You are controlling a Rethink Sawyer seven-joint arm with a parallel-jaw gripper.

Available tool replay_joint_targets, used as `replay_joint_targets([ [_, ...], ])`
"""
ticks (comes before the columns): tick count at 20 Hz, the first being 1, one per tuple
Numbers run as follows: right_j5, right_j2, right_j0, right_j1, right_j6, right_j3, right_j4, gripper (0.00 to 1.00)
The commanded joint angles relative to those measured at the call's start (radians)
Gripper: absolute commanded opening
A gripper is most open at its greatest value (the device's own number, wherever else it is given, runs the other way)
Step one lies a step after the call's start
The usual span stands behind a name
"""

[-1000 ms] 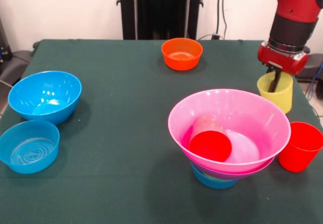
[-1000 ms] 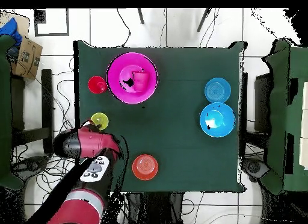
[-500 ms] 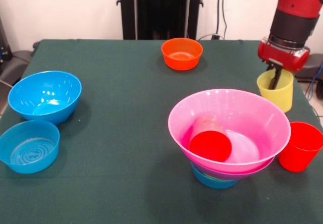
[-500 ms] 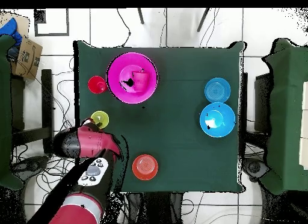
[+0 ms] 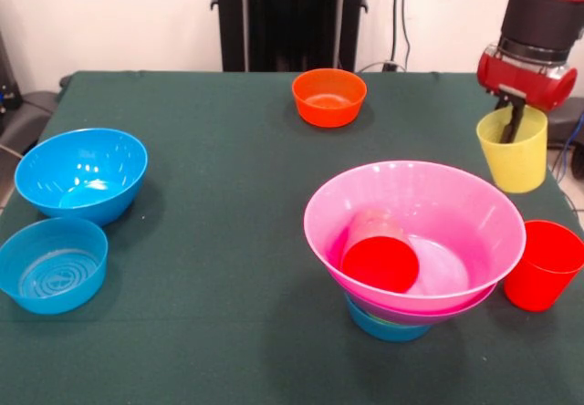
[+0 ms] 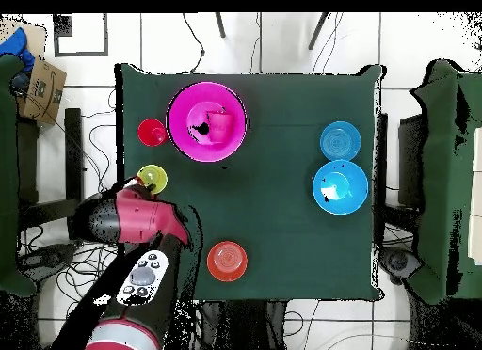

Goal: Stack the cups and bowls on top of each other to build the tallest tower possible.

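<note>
Now the gripper (image 5: 513, 124) pinches the rim of the yellow cup (image 5: 516, 160), one finger inside it, and the cup looks lifted off the green table (image 5: 228, 232). Near it stands the big pink bowl (image 5: 415, 232) on a small blue bowl (image 5: 388, 325), a red cup (image 5: 379, 254) lying inside. Another red cup (image 5: 543, 264) stands just beside the pink one. The orange bowl (image 5: 328, 97) and two blue bowls (image 5: 80, 173) sit well apart.

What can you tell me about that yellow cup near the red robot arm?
The yellow cup is a smooth, tapered plastic tumbler without a handle, upright with its mouth open upward. It sits under the arm's end effector, one dark finger reaching down inside its rim. It looks raised off the green table, above the red cup and beside the pink bowl.
</note>
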Motion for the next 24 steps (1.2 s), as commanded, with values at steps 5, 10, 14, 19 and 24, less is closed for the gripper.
replay_joint_targets([
  [5, 0.255, 0.032, -0.065, -0.091, 0.075, -0.105, -0.002, 0.00],
  [10, 0.315, 0.030, -0.089, -0.118, 0.057, -0.134, -0.021, 0.00],
  [14, 0.357, 0.042, -0.115, -0.145, 0.036, -0.149, -0.031, 0.00],
  [19, 0.366, 0.069, -0.159, -0.127, 0.015, -0.200, -0.034, 0.00],
  [24, 0.420, 0.078, -0.188, -0.102, 0.009, -0.285, -0.043, 0.00],
])
